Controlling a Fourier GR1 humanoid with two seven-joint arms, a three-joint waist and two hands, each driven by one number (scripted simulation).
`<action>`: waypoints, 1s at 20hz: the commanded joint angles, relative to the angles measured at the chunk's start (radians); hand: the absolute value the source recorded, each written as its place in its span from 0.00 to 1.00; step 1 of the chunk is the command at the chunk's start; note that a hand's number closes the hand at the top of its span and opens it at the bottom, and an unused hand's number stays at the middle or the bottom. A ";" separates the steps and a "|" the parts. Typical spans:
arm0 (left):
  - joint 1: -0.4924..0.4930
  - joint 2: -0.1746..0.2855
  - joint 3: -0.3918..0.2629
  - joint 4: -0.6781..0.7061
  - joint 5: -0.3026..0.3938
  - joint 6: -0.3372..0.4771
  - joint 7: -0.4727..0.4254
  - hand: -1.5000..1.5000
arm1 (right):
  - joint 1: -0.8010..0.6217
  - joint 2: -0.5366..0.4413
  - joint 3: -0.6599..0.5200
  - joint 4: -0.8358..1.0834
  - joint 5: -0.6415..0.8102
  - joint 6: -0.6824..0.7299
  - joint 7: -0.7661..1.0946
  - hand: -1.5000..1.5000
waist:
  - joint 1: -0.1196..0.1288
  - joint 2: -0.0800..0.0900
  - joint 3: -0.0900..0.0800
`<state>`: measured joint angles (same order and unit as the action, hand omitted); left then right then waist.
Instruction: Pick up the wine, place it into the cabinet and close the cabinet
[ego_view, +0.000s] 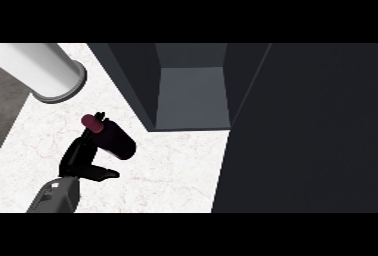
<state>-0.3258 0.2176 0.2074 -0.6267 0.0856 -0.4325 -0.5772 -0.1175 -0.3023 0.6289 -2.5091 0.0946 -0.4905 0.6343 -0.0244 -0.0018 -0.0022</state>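
The wine bottle is dark with a maroon cap and stands upright on the white marble counter. My left hand comes in from the lower left and curls round the bottle, with fingertips showing behind the cap and the thumb sticking out below. The dark grey cabinet stands open at the top middle, its floor bare. It is to the right of the bottle and beyond it. Its open door is a large dark panel filling the right side. My right hand does not show.
A white cylinder with a grey rim lies at the top left, near the counter's left edge. Bare counter stretches between the bottle and the cabinet's front.
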 joint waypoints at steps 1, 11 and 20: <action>-0.046 -0.040 -0.011 0.080 -0.019 0.015 -0.042 0.00 | 0.010 -0.039 -0.055 -0.175 0.059 0.012 0.098 0.00 | 0.003 0.002 0.000; -0.105 0.013 0.044 0.252 -0.006 -0.041 -0.197 1.00 | 0.028 -0.054 0.057 -0.161 0.115 -0.023 0.052 0.00 | -0.011 0.003 -0.002; -0.099 -0.032 0.005 0.235 -0.053 0.055 -0.287 1.00 | 0.059 -0.119 -0.018 -0.203 0.043 -0.016 0.038 0.00 | -0.002 0.003 0.000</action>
<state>-0.4439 0.1967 0.2238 -0.4107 0.0601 -0.3892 -0.7512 -0.0974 -0.3719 0.6422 -2.5097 0.1003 -0.5268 0.5954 -0.0255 -0.0015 -0.0018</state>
